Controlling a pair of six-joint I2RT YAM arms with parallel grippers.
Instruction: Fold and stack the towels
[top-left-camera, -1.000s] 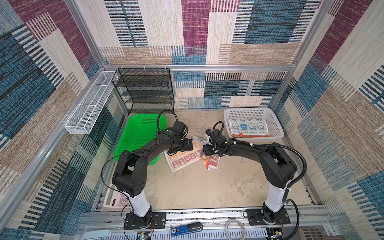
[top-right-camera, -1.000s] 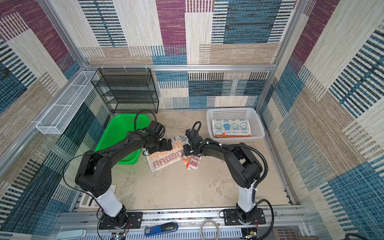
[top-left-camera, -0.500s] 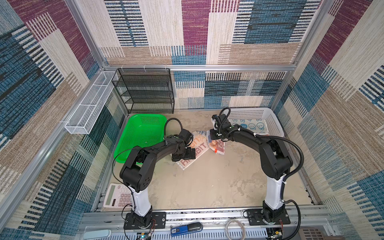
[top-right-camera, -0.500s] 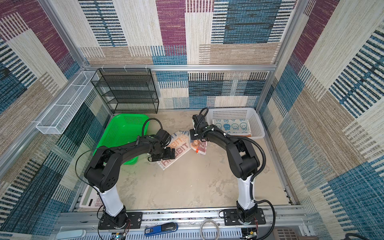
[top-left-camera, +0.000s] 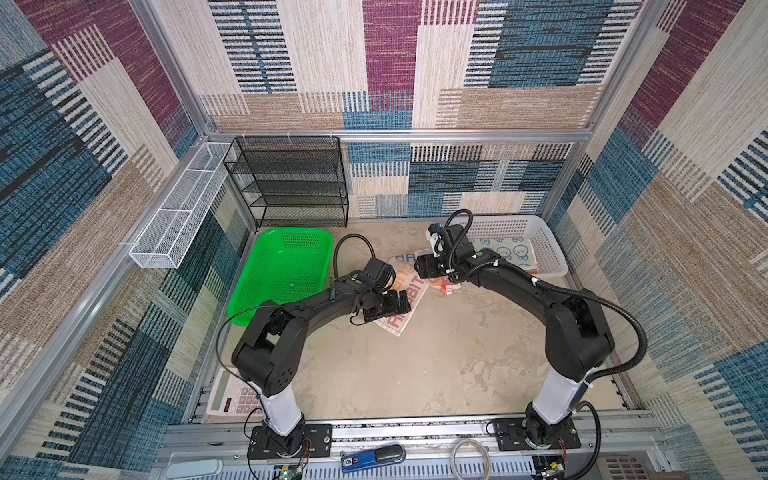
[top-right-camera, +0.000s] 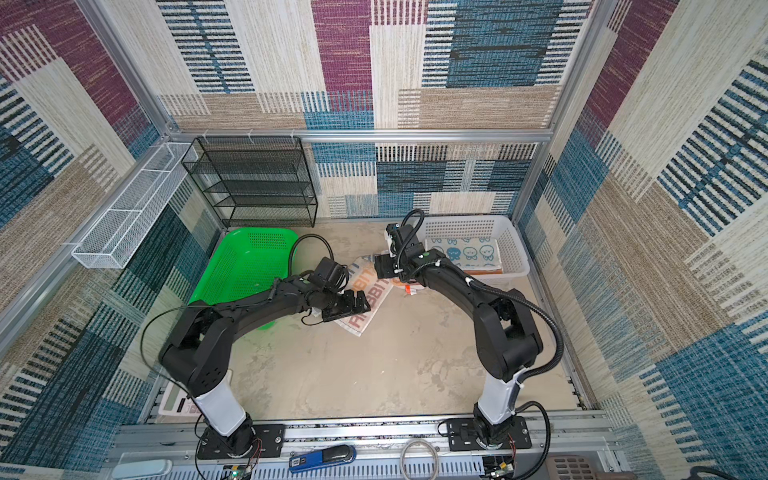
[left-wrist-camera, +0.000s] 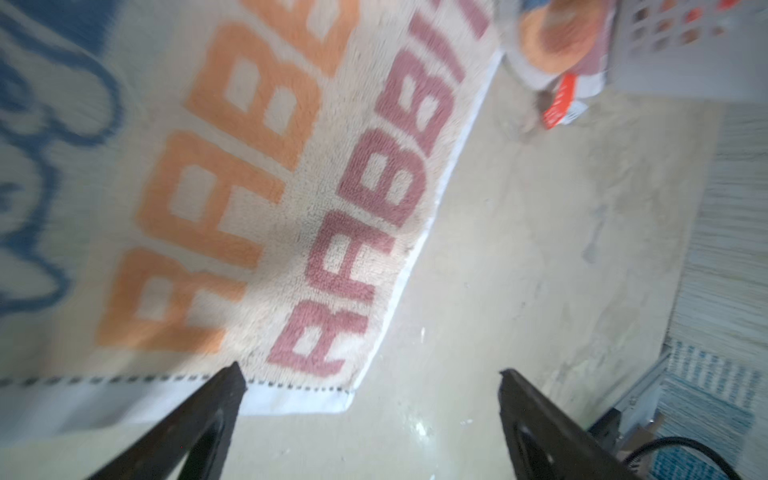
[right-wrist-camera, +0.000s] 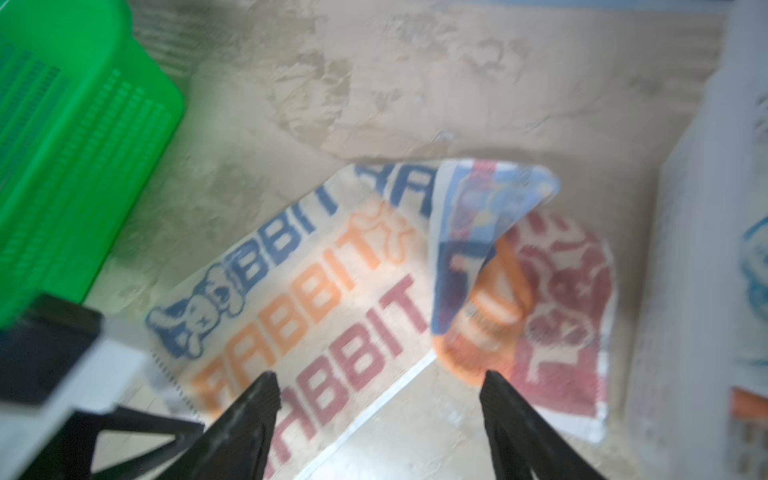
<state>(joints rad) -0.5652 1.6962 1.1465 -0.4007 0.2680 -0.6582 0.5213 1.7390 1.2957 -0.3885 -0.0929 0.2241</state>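
Left tool (left-wrist-camera: 370, 370) and right tool (right-wrist-camera: 379, 374) both apart, empty, the left low and the right higher over the RABBIT towel (top-left-camera: 409, 286). It lies on the desk (top-left-camera: 415, 365) beside the white basket (top-left-camera: 555, 253); the blue towel (top-left-camera: 505, 251) is folded inside. The RABBIT towel's far corner is flipped over. If I fold now, that flap gets trapped and the stack goes lumpy.

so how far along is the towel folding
Done: the blue towel lies folded in the white basket, an orange edge showing beneath it. In hand: nothing; left gripper and right gripper are open at the RABBIT towel, one end flipped. Left: fold and stack it.
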